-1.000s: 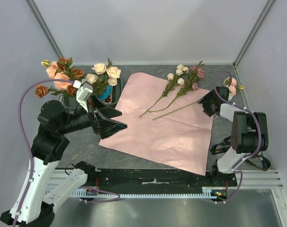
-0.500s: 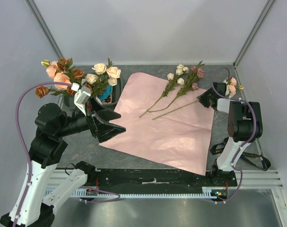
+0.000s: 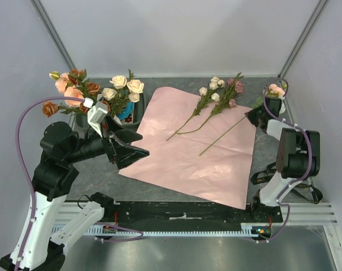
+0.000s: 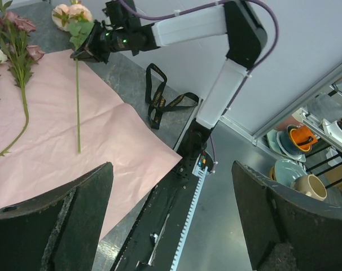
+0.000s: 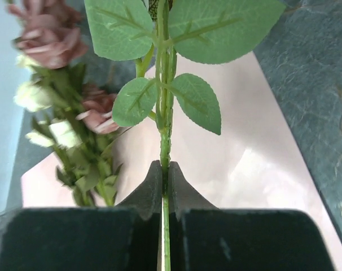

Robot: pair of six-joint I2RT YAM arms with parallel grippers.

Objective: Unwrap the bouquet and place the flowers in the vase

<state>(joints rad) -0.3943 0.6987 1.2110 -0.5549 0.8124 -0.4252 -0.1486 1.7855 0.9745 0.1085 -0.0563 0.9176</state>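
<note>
My right fingers have just pinched shut on a rose stem, leaves just past the tips, tail swung across the paper; it looks ready to lift. Left fingers stay wide open, empty

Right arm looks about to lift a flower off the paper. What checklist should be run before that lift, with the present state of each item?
1. Grip: ok. The right gripper is shut on the stem, just below its leaves.
2. Only the stem is pinched: ok. The pink paper lies flat, not between the jaws.
3. Clear of the other two stems: ok. They lie apart from it on the paper.
4. Path to the vase: not ok. The left gripper, open, hangs over the paper's left edge, likely in the way.
5. Room in the vase: cannot tell. Its mouth is hidden under the blooms at far left.
</note>
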